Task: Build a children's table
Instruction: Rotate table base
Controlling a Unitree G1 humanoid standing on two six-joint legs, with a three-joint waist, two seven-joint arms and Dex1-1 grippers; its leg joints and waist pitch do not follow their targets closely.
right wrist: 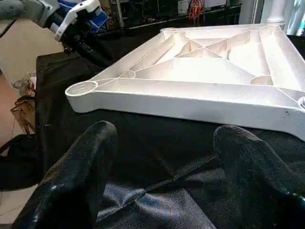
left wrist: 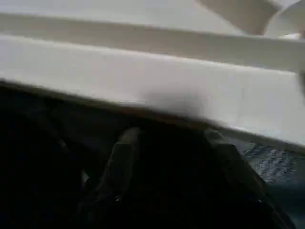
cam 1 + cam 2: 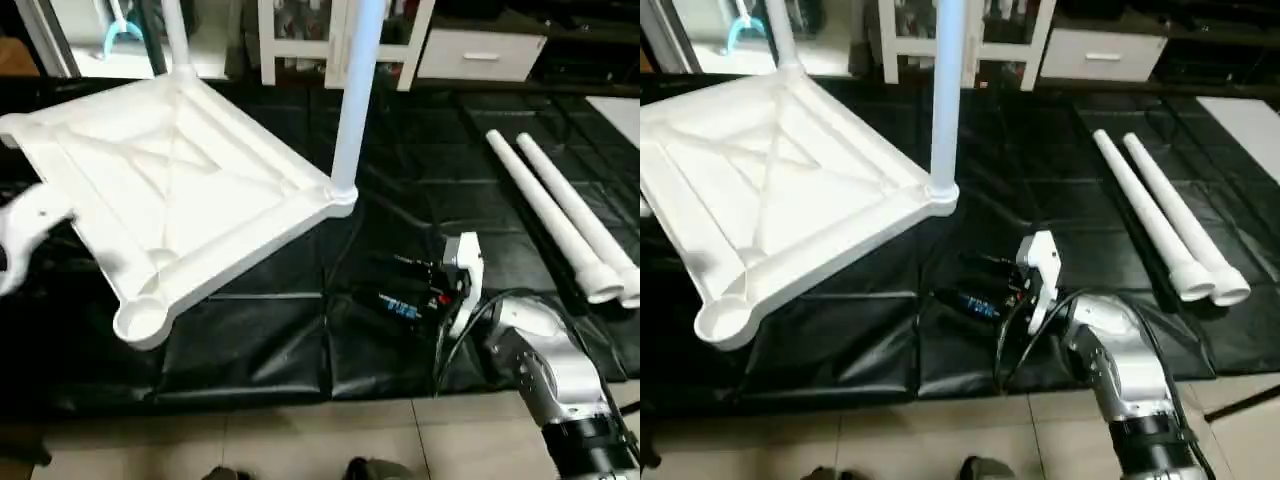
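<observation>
Black fingers of the right gripper stand spread wide with nothing between them, low over the black sheet and aimed at the near rim of the table top. From the head camera this gripper sits near the centre, with the top at about ten o'clock from it and apart from it. The left gripper hovers just off the top's left edge; its fingers are parted, close under the white rim without clasping it. The top lies ribbed side up, tilted, one empty round socket nearest the camera. Two legs stand upright in corner sockets. Two more legs lie side by side on the sheet, at about two o'clock from the right gripper, well apart from it.
</observation>
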